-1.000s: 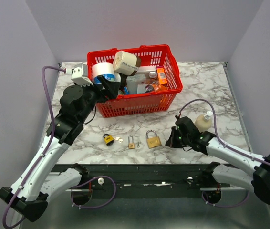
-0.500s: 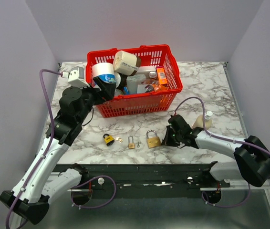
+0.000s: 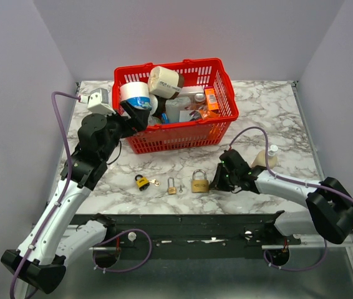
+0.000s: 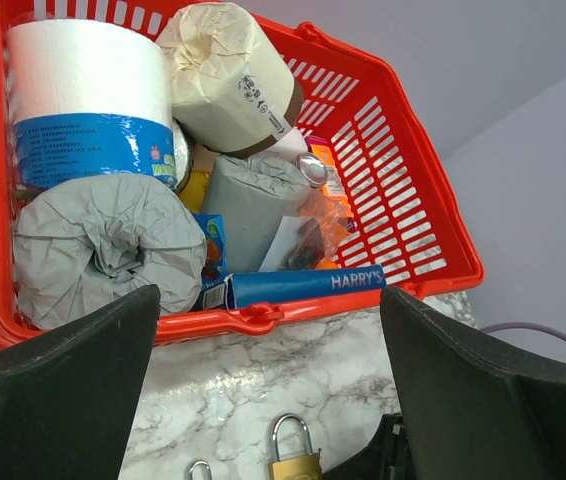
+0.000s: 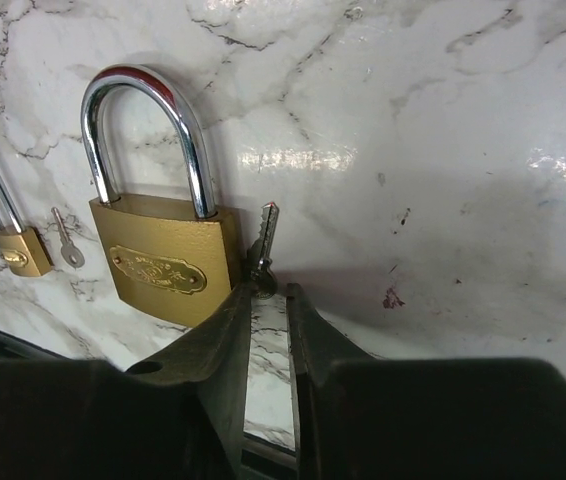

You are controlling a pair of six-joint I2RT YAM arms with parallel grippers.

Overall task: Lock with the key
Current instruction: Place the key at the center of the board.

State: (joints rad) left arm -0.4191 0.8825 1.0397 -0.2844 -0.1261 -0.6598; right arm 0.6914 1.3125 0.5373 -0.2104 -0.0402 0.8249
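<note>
Key [image 5: 264,235] and big brass padlock [image 5: 163,262] lie flat on the marble bench [image 3: 276,106], near its front edge and a little right of the middle. The key is just beside the right side of the lock's body, apart from the keyhole, and the shackle stands up out of the body.

A red basket [image 3: 176,140] sits toward the back edge, heaped with tape rolls and small packets. The left arm reaches up to the basket's front left corner. The left claw [image 4: 268,300] is spread wide over the basket's front rim, with nothing between its fingers. The right arm stretches low across the bench from the right front corner. The right claw [image 5: 268,300] shows only a narrow slit between its fingers, with marble visible through the gap. Its tips sit at the head of the key, and whether they press on it cannot be told.

A pale bottle [image 3: 267,157] stands behind the right arm, toward the right edge. A black and yellow padlock [image 3: 141,182] lies near the front edge, left of the middle, with a small key [image 3: 156,183] beside it. Between it and the big lock lie a small brass padlock [image 5: 15,245] and its thin key [image 5: 63,245], close together.
</note>
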